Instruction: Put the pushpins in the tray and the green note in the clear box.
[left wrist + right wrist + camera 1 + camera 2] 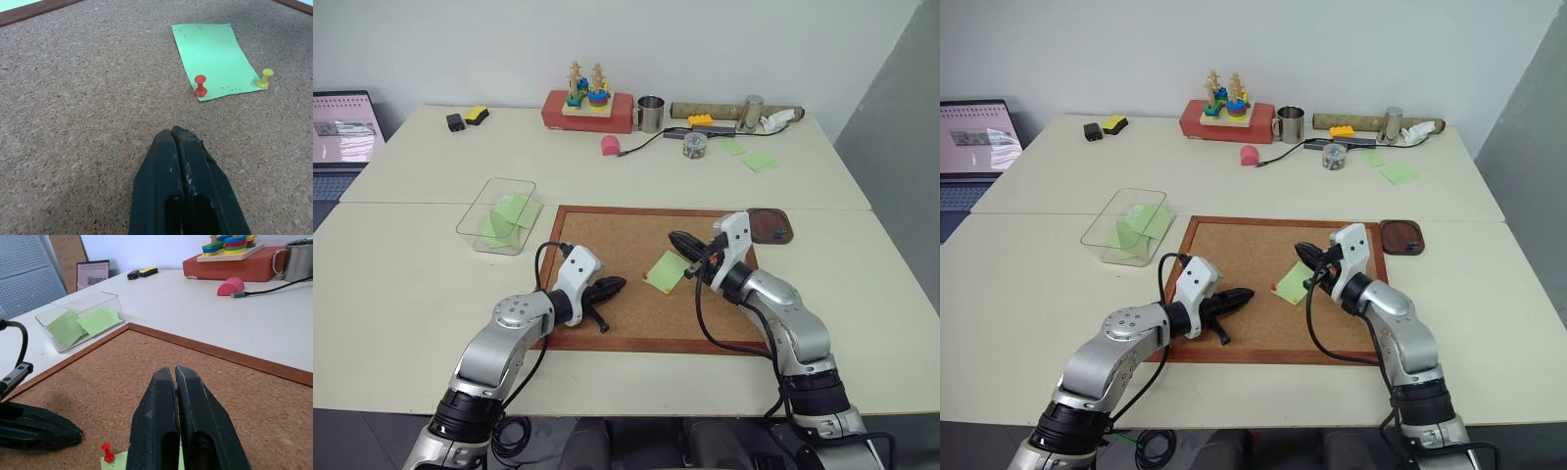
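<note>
Green note [667, 271] is pinned flat to the corkboard [607, 235] by a red pin [200, 85] and a yellow one [264, 78]. Both grippers, left [612, 286] and right [679, 241], are closed and seem empty.

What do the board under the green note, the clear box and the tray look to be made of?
Board: cork, speckled grainy matte surface, in a reddish wood-look frame.
Clear box: see-through glossy plastic, probably; notes show through its walls.
Tray: dark brown, glossy; plastic or lacquered wood, unclear.

Prob. office/lab: pale desks [607, 176], laptop [342, 132], pegboard w/ bare wall.
</note>
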Controlling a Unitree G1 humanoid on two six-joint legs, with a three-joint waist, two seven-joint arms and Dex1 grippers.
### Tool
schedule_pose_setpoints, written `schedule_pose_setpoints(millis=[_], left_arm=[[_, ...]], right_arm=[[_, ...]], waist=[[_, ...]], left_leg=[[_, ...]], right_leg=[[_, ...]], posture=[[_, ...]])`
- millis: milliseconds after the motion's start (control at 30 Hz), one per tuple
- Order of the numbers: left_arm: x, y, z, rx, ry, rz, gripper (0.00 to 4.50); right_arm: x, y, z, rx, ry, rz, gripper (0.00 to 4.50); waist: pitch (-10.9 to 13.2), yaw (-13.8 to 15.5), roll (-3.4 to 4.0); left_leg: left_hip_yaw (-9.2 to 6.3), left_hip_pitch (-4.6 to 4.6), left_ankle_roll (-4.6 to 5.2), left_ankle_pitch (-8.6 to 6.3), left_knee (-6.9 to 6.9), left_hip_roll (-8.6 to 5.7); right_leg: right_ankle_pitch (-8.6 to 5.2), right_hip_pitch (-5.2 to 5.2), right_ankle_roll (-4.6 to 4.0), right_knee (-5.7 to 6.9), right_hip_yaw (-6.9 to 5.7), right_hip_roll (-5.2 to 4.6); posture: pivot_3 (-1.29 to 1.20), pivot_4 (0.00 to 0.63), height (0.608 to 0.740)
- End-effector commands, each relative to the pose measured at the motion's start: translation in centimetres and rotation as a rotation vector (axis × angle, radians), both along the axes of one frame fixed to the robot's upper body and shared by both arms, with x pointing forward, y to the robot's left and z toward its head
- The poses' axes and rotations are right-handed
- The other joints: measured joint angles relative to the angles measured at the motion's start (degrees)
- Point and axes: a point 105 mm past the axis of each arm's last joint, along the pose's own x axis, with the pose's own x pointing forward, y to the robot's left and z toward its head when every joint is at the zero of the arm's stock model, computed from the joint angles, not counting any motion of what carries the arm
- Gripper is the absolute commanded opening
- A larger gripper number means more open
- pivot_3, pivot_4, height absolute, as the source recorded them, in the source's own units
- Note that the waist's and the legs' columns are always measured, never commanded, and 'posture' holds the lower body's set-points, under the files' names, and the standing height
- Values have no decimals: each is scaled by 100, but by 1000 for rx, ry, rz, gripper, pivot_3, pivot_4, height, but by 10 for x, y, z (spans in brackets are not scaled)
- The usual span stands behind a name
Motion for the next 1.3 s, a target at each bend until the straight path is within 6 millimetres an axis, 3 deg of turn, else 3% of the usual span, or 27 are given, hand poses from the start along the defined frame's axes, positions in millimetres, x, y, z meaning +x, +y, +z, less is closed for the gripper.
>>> schedule_pose_setpoints(millis=[33, 267, 533, 600, 767, 1167, 1300], left_arm=[[-4, 1, -9, 22, 37, -6, 0], [-7, 0, -9, 17, 40, -13, 0], [-7, 2, -7, 16, 33, -8, 0], [-9, 3, -7, 17, 33, -7, 0], [-11, 5, -8, 19, 36, 0, 0], [-9, 5, -7, 17, 35, -1, 0], [-9, 4, -6, 17, 34, -2, 0]], right_arm=[[23, -40, 20, -5, -67, -220, 19], [66, -128, 19, -31, -13, -575, 19], [90, -167, 6, -1, 87, -681, 19], [92, -170, 3, 6, 103, -679, 19], [94, -172, -4, 22, 135, -666, 769], [91, -172, 4, 30, 101, -623, 3406], [79, -144, 27, 12, -10, -433, 4287]], waist=[[0, 0, 0], [0, 1, 0], [2, -29, 5], [3, -40, 6], [3, -61, 6], [3, -91, 6], [4, -91, 8]], left_leg=[[0, 0, 0, 0, 0, 0], [5, 0, 0, 0, -3, -2], [14, 5, 1, 0, -5, -1], [16, 4, 1, 0, -4, -2], [17, 3, 1, 0, -5, -2], [17, 3, 1, 0, -5, -2], [16, 3, 1, 0, -5, -2]], right_leg=[[0, 0, 0, 0, 1, 0], [13, 0, -23, -3, 4, -1], [15, 1, -25, -2, 11, 0], [15, 1, -25, -2, 14, 0], [15, 0, -26, -4, 16, -1], [15, 0, -25, -3, 16, -1], [15, 0, -25, -3, 15, -1]], posture=[[0, 150, 740], [0, 150, 740], [0, 150, 740], [0, 150, 740], [0, 150, 740], [0, 150, 740], [0, 150, 740]])
